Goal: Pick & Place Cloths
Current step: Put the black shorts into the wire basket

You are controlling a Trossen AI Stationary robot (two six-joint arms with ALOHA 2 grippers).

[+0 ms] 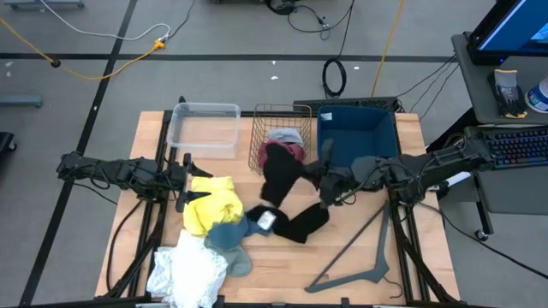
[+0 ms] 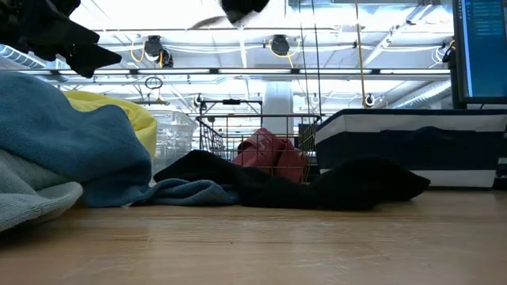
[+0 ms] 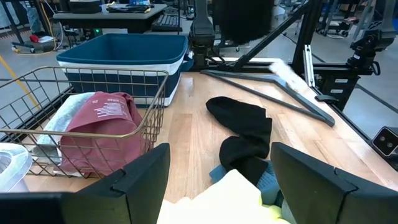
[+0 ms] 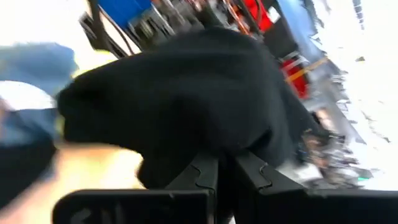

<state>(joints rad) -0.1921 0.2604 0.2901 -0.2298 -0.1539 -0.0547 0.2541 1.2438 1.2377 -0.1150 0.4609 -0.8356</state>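
A clear plastic tub [image 1: 205, 126] stands at the wooden table's [image 1: 282, 257] eleven o'clock, a wire basket [image 1: 272, 120] at twelve, a navy bin [image 1: 358, 130] at one; a grey hanger [image 1: 366, 248] lies flat near five, with cables [image 1: 103, 51] trailing over the floor beyond and a keyboard [image 1: 522, 145] at three

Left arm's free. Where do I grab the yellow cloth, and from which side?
Probably pinch the bunched top fold of the yellow cloth, coming straight down. It is heaped high beside the open left gripper, and its lower edge overlaps the teal cloth, so a side scoop could snag both.
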